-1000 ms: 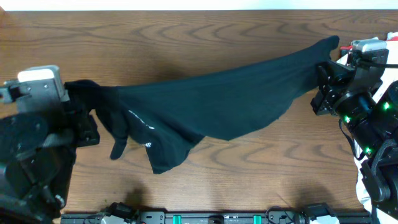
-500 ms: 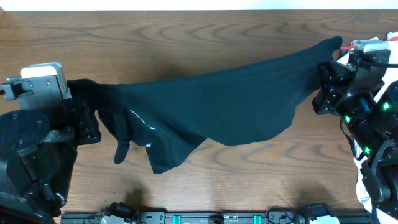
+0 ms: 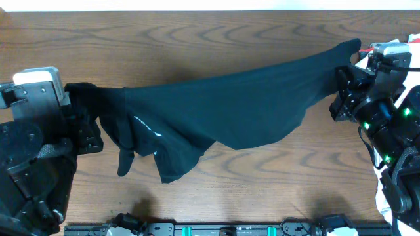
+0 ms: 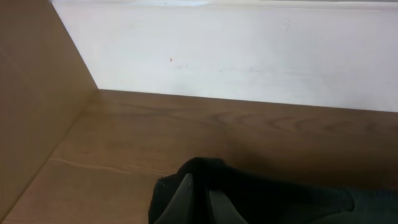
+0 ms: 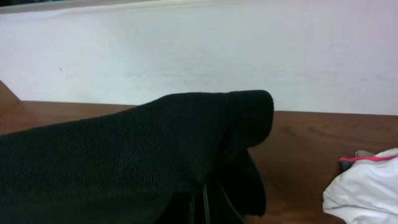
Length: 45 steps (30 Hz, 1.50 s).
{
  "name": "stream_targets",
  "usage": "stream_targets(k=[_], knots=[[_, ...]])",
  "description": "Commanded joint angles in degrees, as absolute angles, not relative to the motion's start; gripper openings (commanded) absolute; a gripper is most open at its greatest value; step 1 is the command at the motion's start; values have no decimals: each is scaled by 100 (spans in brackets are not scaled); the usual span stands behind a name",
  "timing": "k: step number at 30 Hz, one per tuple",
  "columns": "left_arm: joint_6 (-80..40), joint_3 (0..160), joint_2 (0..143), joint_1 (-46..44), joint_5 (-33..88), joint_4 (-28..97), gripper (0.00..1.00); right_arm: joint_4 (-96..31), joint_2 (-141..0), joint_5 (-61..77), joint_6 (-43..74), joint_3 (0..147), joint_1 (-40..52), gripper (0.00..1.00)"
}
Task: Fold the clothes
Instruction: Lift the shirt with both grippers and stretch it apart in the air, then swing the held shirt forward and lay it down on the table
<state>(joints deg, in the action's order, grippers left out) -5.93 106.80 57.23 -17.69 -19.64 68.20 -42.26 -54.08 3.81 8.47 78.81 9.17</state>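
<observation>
Nearest the front edge, a sleeve (image 3: 125,159) and a bunched fold hang loose from the black shirt (image 3: 223,108). Laid down like this, they would probably crumple under the body and spoil the fold. The shirt spans the counter (image 3: 197,39) from side to side, with the left jaws clamped on one bunched end and the right jaws on the other, so a harder pull apart could slip the cloth free. Farther back on the right, the white cloth (image 5: 364,186) lies near that grip and might get snagged.
</observation>
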Motion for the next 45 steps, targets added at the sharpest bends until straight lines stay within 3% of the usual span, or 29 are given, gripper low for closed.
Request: stream_targets(k=[1, 15, 35, 45], knots=[[-567, 11063, 5673, -1743, -2147, 6906, 6, -4248, -5269, 134, 762, 8005, 882, 1], [-578, 12138, 5675, -1743, -2152, 7644, 6, -4515, -4598, 368, 856, 8005, 913, 1], [-497, 12162, 6106, -1743, -2587, 7776, 6, -4545, -4792, 344, 851, 8003, 913, 1], [-47, 12162, 7950, -1743, -2762, 7585, 6, -4027, -6108, 373, 851, 8003, 913, 1]])
